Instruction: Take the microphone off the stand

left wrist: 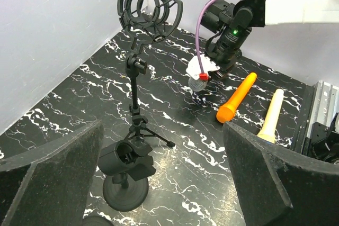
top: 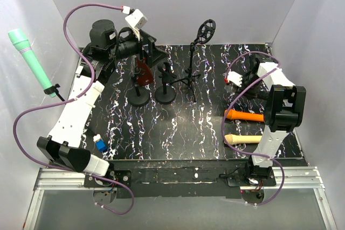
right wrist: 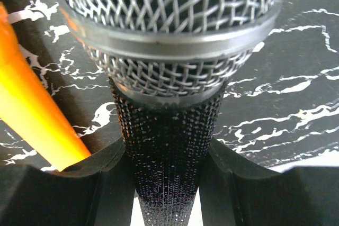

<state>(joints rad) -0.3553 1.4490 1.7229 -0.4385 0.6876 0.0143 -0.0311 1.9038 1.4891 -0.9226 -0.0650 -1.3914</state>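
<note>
My right gripper point(top: 233, 79) is shut on a black glittery microphone with a silver mesh head point(right wrist: 169, 51), holding it just above the marbled black table. The fingers point(right wrist: 106, 183) clamp its body on both sides. The left wrist view also shows this gripper point(left wrist: 204, 72) and the mesh head point(left wrist: 197, 83). My left gripper point(top: 146, 51) is open and empty at the back left, above the round-base stands; its pads point(left wrist: 58, 178) stand wide apart. An empty black clip stand point(left wrist: 127, 160) sits below between them. A tripod stand with an empty ring shock mount point(top: 205, 29) is at the back centre.
An orange microphone point(top: 245, 115) and a cream microphone point(top: 242, 139) lie by the right arm. A teal microphone point(top: 29, 57) sits in a clip at the left wall. Two round-base stands point(top: 139, 98) point(top: 165, 95) stand mid-left. A small blue-white object point(top: 99, 144) lies front left.
</note>
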